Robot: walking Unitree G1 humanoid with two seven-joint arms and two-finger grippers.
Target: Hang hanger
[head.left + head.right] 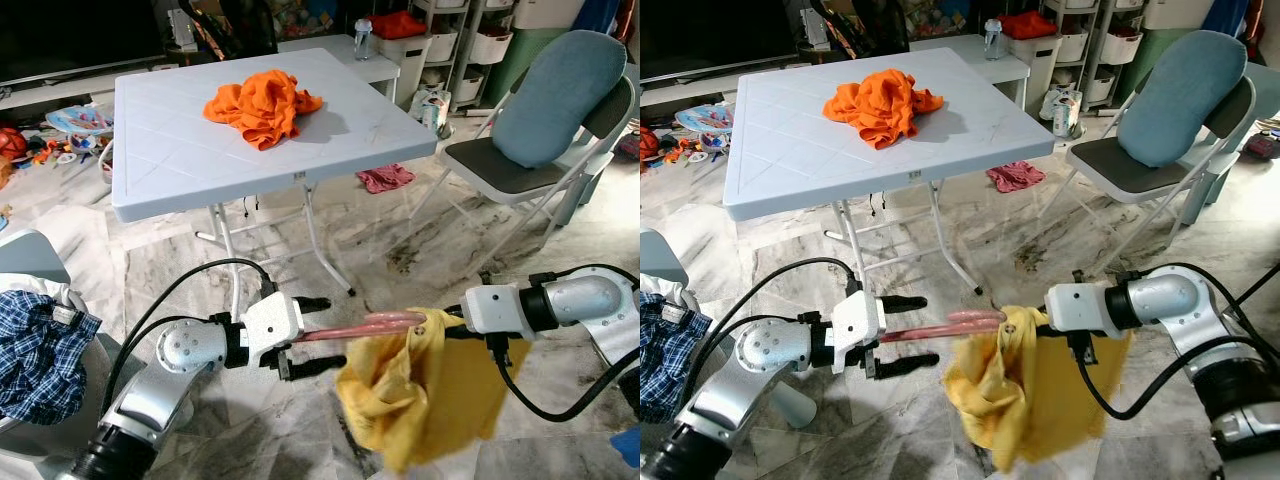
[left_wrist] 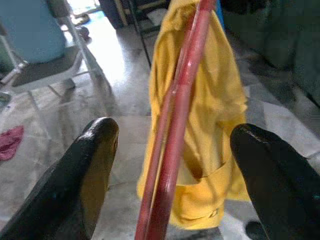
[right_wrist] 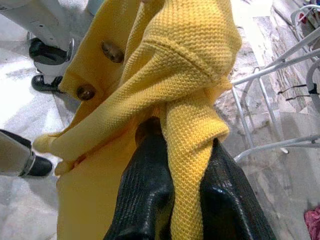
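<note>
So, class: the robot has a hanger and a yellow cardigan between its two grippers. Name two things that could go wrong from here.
1. The left gripper has its fingers spread either side of the pink hanger without clamping it, so the hanger may slip or drop.
2. The right gripper holds the hanger only through the yellow cardigan, which hangs bunched at one end of the hanger; it could slide off onto the floor.

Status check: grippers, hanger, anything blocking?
Left gripper open around pink hanger. Right gripper shut on yellow knit cardigan, draped on hanger. White table ahead.
</note>
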